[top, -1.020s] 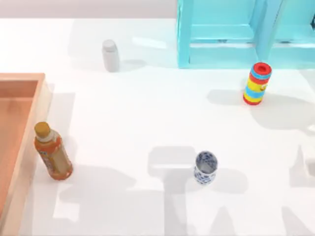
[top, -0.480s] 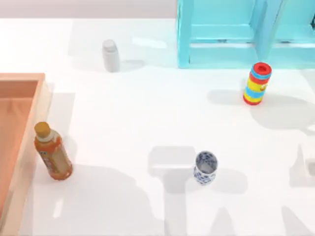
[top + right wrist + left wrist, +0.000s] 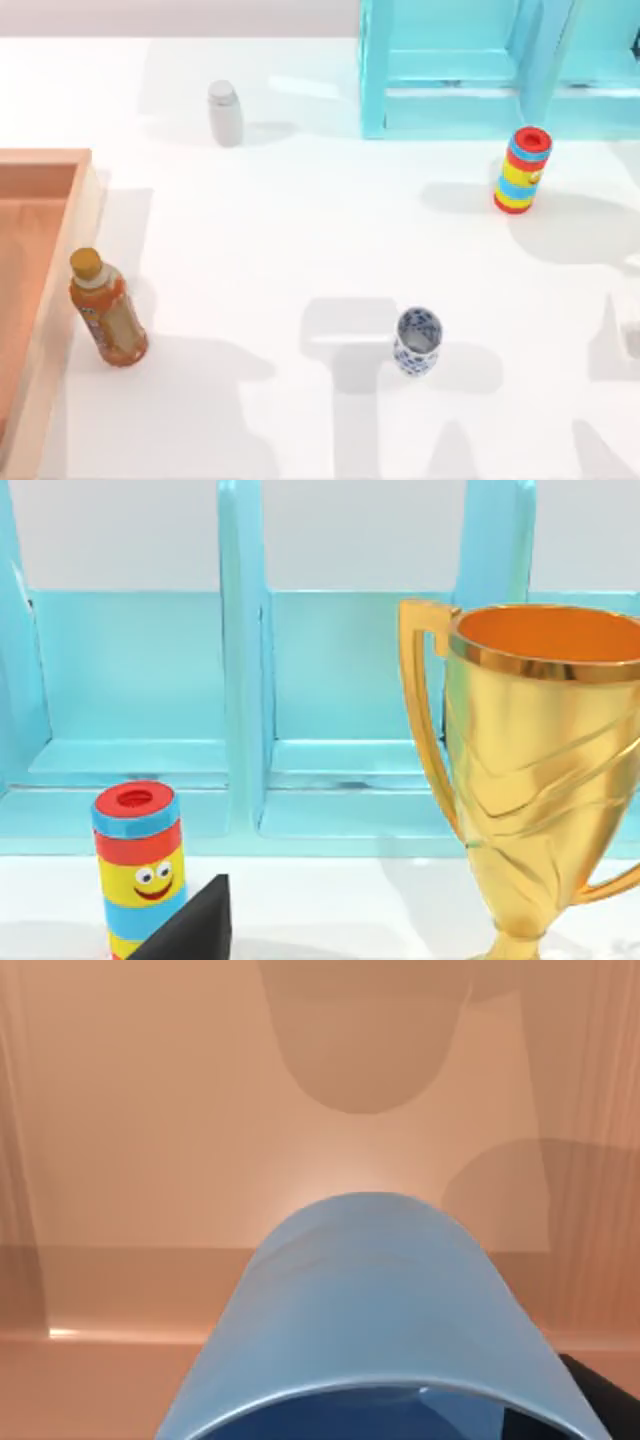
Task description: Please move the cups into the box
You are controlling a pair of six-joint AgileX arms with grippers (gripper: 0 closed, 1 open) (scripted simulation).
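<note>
The plain blue cup hangs close in the left wrist view, above the light-brown floor of the box, where its rounded shadow falls. My left gripper is shut on this cup, and one dark finger shows at its edge. The white cup with blue flowers stands upright on the table, right of centre near the front. The box's rim runs down the table's left edge. A dark part of my right gripper shows near the striped cylinder.
An orange bottle stands against the box's outer rim. A grey-white bottle is at the back. The rainbow-striped cylinder stands before the turquoise shelf frame. A gold trophy stands close in the right wrist view.
The arm shadows along the table's front have shifted left. The flowered cup, the bottles and the cylinder have not moved.
</note>
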